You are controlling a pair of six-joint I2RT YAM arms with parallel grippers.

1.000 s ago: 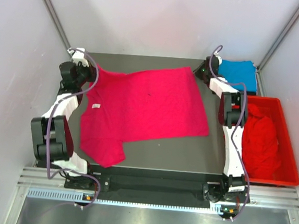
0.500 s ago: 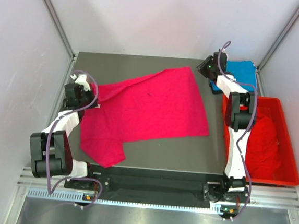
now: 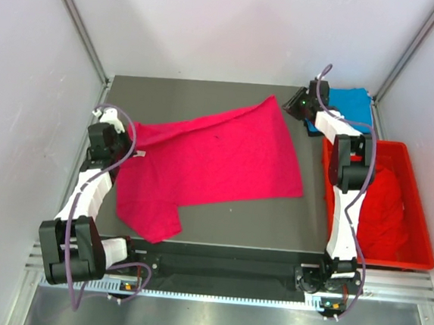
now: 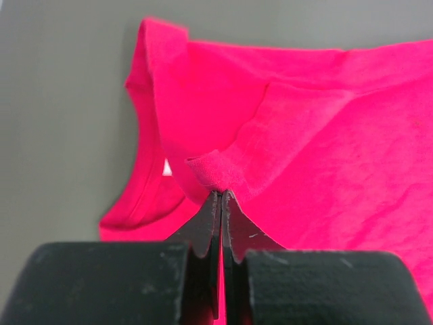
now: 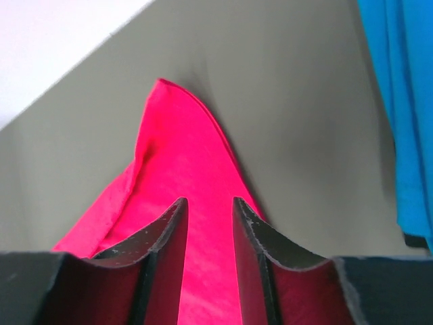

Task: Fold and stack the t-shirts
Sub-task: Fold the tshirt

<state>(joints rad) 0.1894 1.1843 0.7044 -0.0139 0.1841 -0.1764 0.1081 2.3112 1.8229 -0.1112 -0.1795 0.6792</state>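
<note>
Three lots of tees in sight: the pink t-shirt lies spread across the middle of the table, a blue t-shirt sits folded at the far-right corner, and red t-shirts are heaped in the red crate on the right. Left gripper has its jaws pressed together on a small pucker of pink cloth at the shirt's left edge, by the neck/sleeve. Right gripper hangs over the shirt's far-right corner w/ jaws spread, nothing between them; that corner lies on the table. Looks to me like the folding step, w/ the far side already partly turned over. Next move prob. needs the right gripper to pinch an edge, so both arms can carry that side over; w/ only the left holding, the cloth would likely drag and bunch.
</note>
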